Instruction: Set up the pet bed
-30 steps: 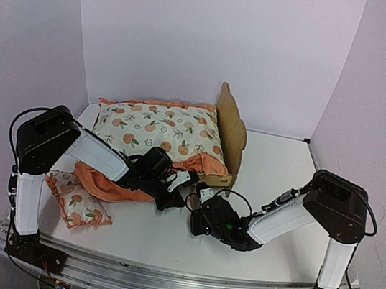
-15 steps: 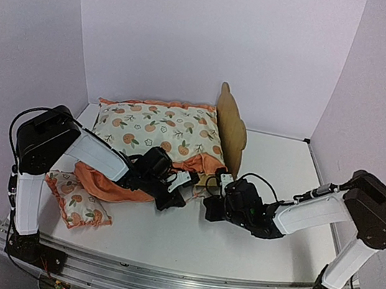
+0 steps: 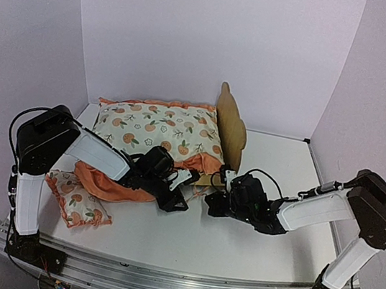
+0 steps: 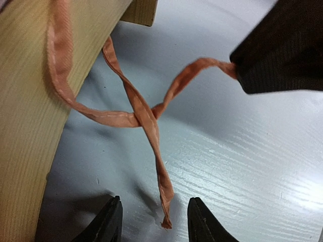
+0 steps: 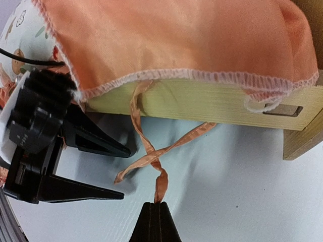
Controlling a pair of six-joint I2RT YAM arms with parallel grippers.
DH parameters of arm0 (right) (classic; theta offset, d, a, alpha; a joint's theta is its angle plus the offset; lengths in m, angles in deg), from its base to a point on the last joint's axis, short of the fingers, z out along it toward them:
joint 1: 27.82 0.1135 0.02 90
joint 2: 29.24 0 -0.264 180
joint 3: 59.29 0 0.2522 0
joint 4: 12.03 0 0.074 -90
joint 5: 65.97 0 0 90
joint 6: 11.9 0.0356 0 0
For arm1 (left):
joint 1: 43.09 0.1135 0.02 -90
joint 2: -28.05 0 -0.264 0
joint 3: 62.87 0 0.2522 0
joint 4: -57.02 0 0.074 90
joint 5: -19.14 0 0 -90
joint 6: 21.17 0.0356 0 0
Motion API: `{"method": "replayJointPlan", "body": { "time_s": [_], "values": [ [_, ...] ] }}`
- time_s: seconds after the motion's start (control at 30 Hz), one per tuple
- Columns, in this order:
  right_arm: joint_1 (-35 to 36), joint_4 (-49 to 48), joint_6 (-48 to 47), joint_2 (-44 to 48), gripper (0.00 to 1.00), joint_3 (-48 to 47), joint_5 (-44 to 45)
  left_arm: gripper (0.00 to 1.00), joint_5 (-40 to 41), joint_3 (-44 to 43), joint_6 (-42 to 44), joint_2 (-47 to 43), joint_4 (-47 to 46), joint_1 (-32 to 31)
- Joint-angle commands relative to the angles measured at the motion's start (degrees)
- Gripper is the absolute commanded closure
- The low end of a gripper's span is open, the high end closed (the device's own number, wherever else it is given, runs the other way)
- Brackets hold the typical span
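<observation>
The fruit-print mattress cushion [image 3: 159, 128] lies over the pet bed [image 3: 231, 125], which sits mid-table toward the far side, its scalloped headboard upright at the right end. Near the bed's near rail, the left gripper [image 4: 154, 201] stands partly spread, with the end of the loose orange tie [image 4: 151, 151] lying ungripped between its fingers. The right gripper [image 5: 157, 206] is clenched on the second orange tie [image 5: 159, 184], crossed under the first.
</observation>
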Motion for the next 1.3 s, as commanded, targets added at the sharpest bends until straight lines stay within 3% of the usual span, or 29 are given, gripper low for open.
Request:
{"method": "replayJointPlan", "body": {
  "time_s": [0.0,0.17,0.3,0.53,0.67,1.0,1.27],
  "values": [
    [0.01,-0.24,0.00,-0.80,1.00,-1.58,-1.09,0.49,-1.69,-3.95,-13.22,-3.99,0.07,1.45],
    [-0.01,-0.35,0.14,-0.95,1.00,-1.18,-1.12,0.35,-11.86,0.24,-14.49,-8.84,-2.35,1.61],
    [0.01,-0.75,0.05,-1.07,1.00,-1.13,-1.18,0.32,-7.27,1.29,-21.10,-7.83,-7.28,1.79],
    [0.01,-1.34,0.34,-0.65,1.00,-0.41,-1.15,0.48,6.94,3.82,-30.75,-4.10,-23.24,-0.20],
    [-0.03,-1.55,-0.07,-0.91,1.00,-0.90,-1.46,0.58,10.88,4.04,-32.87,-2.73,-23.23,-1.05],
    [0.00,-1.99,0.65,-1.33,1.00,-0.97,-1.80,0.60,17.97,5.69,-39.21,1.83,-32.34,-2.43],
    [-0.40,-1.99,0.67,-0.88,1.00,-0.92,-2.76,0.77,20.25,4.55,-38.12,3.25,-31.65,-2.52]
  ]
}}
